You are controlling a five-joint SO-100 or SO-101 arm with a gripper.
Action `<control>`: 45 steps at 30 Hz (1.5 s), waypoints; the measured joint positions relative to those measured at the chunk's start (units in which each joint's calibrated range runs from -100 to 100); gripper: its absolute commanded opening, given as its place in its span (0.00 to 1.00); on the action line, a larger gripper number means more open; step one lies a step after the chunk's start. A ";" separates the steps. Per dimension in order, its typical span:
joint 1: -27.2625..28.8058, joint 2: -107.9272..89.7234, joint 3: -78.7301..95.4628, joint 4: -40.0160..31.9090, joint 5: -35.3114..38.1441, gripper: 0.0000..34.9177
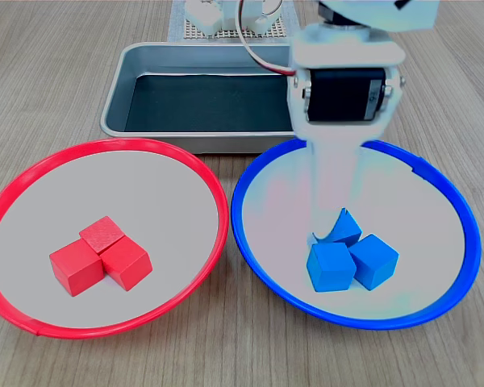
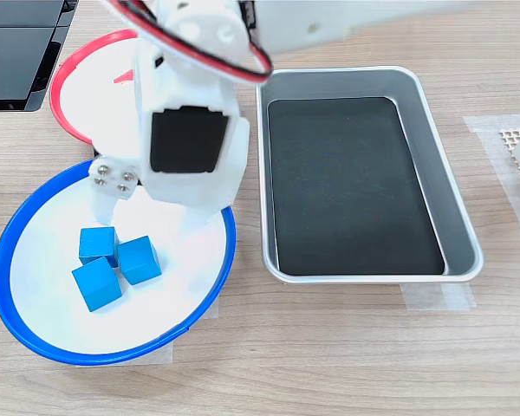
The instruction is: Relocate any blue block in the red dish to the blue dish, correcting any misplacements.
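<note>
Three blue blocks [image 1: 352,258] in blue dish [image 1: 436,310], three red cubes [image 1: 101,255]

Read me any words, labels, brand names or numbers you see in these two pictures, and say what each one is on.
None: no readable text on the red dish, the blue dish, the blocks, the metal tray or the arm in either exterior view.

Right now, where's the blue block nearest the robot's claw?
In the first exterior view, that blue block sits inside the blue dish, right side, directly under the gripper, touching two other blue blocks.
</note>
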 measured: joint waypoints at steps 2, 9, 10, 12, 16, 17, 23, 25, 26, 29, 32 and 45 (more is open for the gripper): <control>0.80 -3.24 2.90 -0.82 1.32 0.37; 3.89 -20.97 21.32 -13.13 10.06 0.04; 4.34 -22.59 23.32 -14.68 10.84 0.01; 5.58 -28.64 30.31 -20.47 12.94 0.01; 7.61 -40.92 44.56 -29.28 15.43 0.01; 8.50 -45.44 49.64 -30.91 15.87 0.01; 11.50 -64.11 68.69 -32.63 15.04 0.01; 12.04 -70.42 74.95 -31.48 13.87 0.01; 12.39 -72.46 76.95 -30.91 13.43 0.01; 13.36 -81.24 84.66 -26.92 11.09 0.01; 13.98 -89.26 90.65 -23.82 8.50 0.01; 13.36 -115.94 107.44 -11.34 5.18 0.01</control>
